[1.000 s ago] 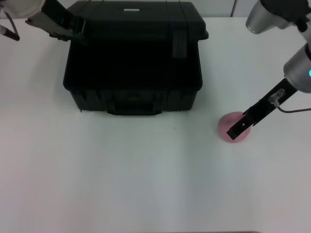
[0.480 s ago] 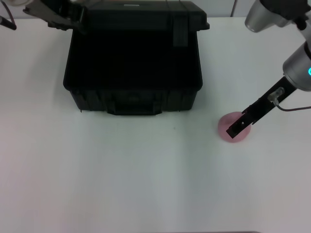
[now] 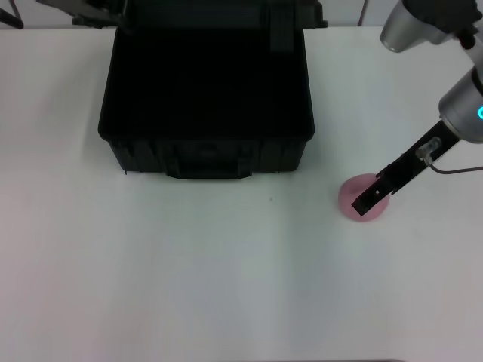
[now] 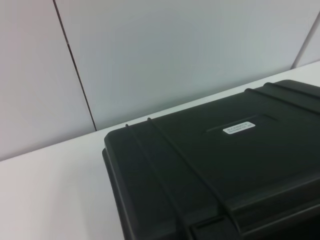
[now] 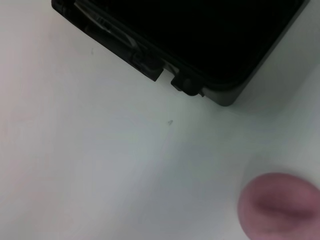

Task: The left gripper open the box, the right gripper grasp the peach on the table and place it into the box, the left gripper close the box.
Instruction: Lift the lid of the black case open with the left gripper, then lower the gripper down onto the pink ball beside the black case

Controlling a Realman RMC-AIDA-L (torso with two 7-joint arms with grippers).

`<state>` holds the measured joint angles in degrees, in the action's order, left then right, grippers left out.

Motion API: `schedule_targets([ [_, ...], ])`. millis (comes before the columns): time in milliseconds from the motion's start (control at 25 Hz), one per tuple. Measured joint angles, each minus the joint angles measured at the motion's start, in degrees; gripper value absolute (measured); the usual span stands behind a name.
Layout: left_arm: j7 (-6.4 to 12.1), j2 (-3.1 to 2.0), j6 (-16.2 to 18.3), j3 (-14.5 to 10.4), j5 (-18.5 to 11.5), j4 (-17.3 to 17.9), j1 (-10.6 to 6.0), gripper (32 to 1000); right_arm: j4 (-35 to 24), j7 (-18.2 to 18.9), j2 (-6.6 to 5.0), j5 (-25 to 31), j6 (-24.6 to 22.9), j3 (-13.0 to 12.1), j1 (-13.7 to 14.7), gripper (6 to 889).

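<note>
While my left gripper (image 3: 94,11) sits at the far left corner of the box (image 3: 207,147), up at the top edge of the head view, only a dark sliver of it shows and I cannot tell whether its fingers are apart or together. It is right beside the raised lid (image 3: 219,11), perhaps touching it, though the view there is too cropped to be sure. In the left wrist view, the lid's ribbed black outer face takes up the lower right, with its small white label (image 4: 239,127) on it and a pale panelled wall behind.

Moving right, the black hard case stands open on the white table (image 3: 189,279), its dark interior facing up and its front handle (image 3: 207,167) and latches toward me. A tiny dark speck (image 3: 271,199) lies on the table just in front of the case's right front corner.

Farther right, well apart from the case, the pale pink peach (image 3: 355,200) rests on the table. My right gripper (image 3: 367,201), on the arm with the cyan ring, slants down onto the peach's top, fingers wide open at the fruit; the peach sits on the table, not lifted.
</note>
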<state>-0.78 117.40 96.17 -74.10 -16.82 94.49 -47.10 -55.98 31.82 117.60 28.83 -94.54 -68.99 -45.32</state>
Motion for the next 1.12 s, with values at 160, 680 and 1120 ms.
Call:
schedule_targets([
  [160, 0.09, 0.01, -0.27, 0.11, 0.11, 0.09, -0.10, 405, 0.00, 0.00, 0.00, 0.00, 0.04, 0.00, -0.02, 829],
  [680, 0.86, 0.04, -0.48, 1.48, 0.21, 0.19, -0.49, 405, -0.01, 0.09, 0.00, 0.00, 0.76, 0.00, -0.10, 830],
  [1120, 0.87, 0.10, -0.19, 1.59, 1.16, 0.78, -0.80, 405, 0.00, 0.09, -0.20, 0.00, 3.88, 0.00, -0.61, 829],
])
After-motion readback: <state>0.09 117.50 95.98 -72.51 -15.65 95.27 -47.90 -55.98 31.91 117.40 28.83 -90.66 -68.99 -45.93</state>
